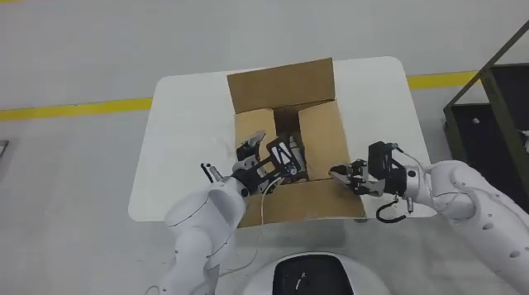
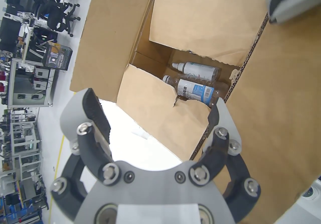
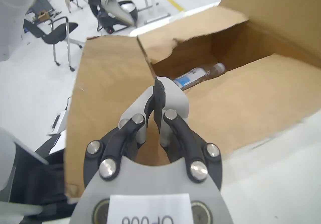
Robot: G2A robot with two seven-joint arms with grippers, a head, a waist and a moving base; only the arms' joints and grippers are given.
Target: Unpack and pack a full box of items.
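Observation:
A brown cardboard box [image 1: 281,87] stands on the white table [image 1: 178,142] with its far flap folded back and its side flaps leaning inward. Inside lie two clear bottles [image 2: 198,69] with white labels, and one bottle [image 3: 198,74] shows through the gap between the flaps. My left gripper [image 2: 155,112] hangs open over the left side of the box, above the torn left flap [image 2: 150,109]; from above the left gripper [image 1: 269,154] sits at that same side. My right gripper [image 3: 156,99] is shut, its tips at the near right corner where the flaps meet. Seen from overhead, the right gripper [image 1: 337,173] rests at the near flap's edge.
A dark metal rack [image 1: 496,121] stands off the table's right side. The near flap [image 1: 302,200] hangs toward the table's front edge. Bare tabletop lies left of the box and at the far right corner [image 1: 380,80]. Yellow lines mark the floor.

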